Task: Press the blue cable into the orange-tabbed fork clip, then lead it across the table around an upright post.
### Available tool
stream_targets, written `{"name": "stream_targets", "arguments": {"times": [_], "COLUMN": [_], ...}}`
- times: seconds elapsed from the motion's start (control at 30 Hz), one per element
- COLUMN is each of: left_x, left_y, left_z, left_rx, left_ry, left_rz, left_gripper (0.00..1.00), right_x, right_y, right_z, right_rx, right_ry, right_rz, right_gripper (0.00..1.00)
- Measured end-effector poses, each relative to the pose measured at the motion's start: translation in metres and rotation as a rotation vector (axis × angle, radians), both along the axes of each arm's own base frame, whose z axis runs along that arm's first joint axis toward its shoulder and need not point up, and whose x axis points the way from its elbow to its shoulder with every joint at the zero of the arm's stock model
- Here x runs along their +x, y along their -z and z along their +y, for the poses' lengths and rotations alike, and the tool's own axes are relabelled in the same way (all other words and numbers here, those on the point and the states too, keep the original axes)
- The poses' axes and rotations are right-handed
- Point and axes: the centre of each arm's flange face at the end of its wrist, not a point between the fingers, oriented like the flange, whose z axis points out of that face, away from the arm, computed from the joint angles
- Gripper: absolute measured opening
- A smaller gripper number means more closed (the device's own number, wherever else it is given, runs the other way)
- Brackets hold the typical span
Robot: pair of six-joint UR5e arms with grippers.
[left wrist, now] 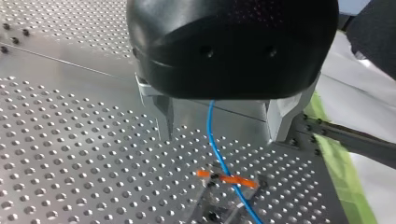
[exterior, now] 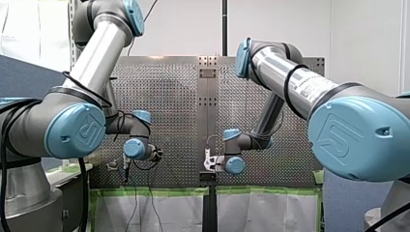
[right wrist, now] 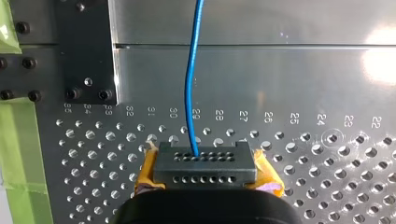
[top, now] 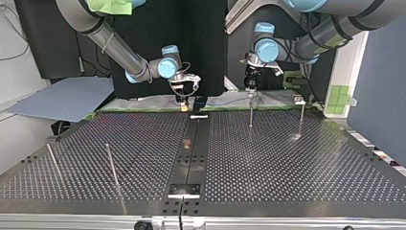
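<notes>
1. Blue cable (left wrist: pixel 215 140) runs from under my left hand (left wrist: pixel 222 136), across the orange-tabbed fork clip (left wrist: pixel 227 179) on the perforated worktop (left wrist: pixel 70 163), and on past it.
2. The cable crosses the clip right at the orange tabs, so the pressing-in looks done or nearly done. I cannot tell whether it sits fully down in the fork.
3. My left hand hovers over the clip with its metal fingers (left wrist: pixel 163 112) spread wide. The cable lies between them, touched by neither.
4. My right hand (right wrist: pixel 204 163), with its yellow pads (right wrist: pixel 144 175), is closed on a black block with holes that the cable runs into. The cable runs straight ahead of the hand over the worktop.
5. By my reading, the whole lead across the worktop is left to do. In the top view the upright posts (top: pixel 250 112) stand with no cable visibly round any of them, though so thin a line could be missed there.
</notes>
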Motion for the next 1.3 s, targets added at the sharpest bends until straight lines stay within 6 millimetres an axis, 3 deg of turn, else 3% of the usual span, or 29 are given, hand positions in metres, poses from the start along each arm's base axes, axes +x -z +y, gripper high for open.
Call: {"name": "stream_targets", "arguments": {"times": [0.63, 1.13, 1.3], "left_x": [0.002, 0.032, 0.037], "left_y": [-0.005, 0.033, 0.036], "left_z": [-0.023, -0.040, -0.043], "left_rx": [-0.086, -0.032, -0.010], "left_ry": [0.015, -0.033, -0.046], "left_rz": [-0.057, -0.045, -0.040], "left_gripper": [1.00, 1.00, 1.00], "right_x": [0.001, 0.003, 0.003], "right_y": [0.002, 0.003, 0.003], "right_z": [0.001, 0.004, 0.005], "right_rx": [0.002, 0.006, 0.005], "right_ry": [-0.005, -0.011, -0.012], "right_rz": [0.001, 0.004, 0.006], "right_gripper": [0.00, 0.00, 0.00]}}
